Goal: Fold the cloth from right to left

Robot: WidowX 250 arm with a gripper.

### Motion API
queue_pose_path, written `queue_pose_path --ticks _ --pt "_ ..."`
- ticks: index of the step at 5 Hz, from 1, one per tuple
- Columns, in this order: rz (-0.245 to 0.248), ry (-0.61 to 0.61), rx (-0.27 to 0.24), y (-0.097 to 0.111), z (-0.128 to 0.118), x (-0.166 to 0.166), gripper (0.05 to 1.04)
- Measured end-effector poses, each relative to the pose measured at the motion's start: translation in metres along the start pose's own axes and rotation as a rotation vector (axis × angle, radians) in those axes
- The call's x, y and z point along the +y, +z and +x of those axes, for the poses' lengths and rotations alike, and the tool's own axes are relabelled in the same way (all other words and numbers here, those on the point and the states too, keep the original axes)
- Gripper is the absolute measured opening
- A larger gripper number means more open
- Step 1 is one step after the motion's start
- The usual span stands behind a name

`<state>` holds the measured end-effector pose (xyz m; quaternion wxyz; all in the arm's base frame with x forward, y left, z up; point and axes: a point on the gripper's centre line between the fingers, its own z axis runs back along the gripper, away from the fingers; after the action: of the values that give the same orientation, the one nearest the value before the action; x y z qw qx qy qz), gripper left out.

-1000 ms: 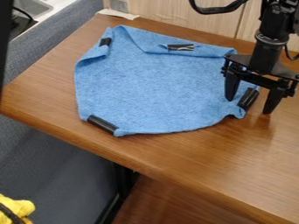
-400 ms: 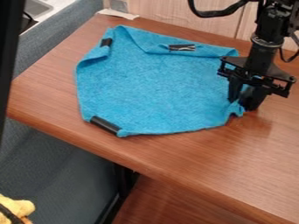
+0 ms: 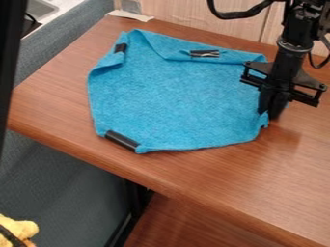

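With my jaws clamped on the right edge of the cloth point(image 3: 177, 96), I should lift gently, then lay it leftward without dragging the rest across the surface point(image 3: 213, 173).

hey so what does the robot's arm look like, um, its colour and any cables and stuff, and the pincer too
The arm is black, with a paler grey ring around it. A thin black cable loops beside it, and a thicker black curve sweeps off its upper part. The pincer is also black, with a flat, angular frame and a crossbar.
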<state>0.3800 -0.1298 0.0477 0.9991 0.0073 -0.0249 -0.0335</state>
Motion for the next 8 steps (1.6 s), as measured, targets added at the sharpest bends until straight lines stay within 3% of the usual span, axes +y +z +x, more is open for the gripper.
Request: queue_pose_path --ticks 2,4,5,8 --pt "-0.086 -0.044 0.027 0.005 -0.002 -0.011 0.077" --pt "-0.183 0.055 -0.003 0.034 0.017 0.028 0.077" --pt "-0.205 0.134 -0.010 0.043 0.026 0.058 0.077" --pt "-0.180 0.341 0.002 0.033 0.021 0.128 0.077"
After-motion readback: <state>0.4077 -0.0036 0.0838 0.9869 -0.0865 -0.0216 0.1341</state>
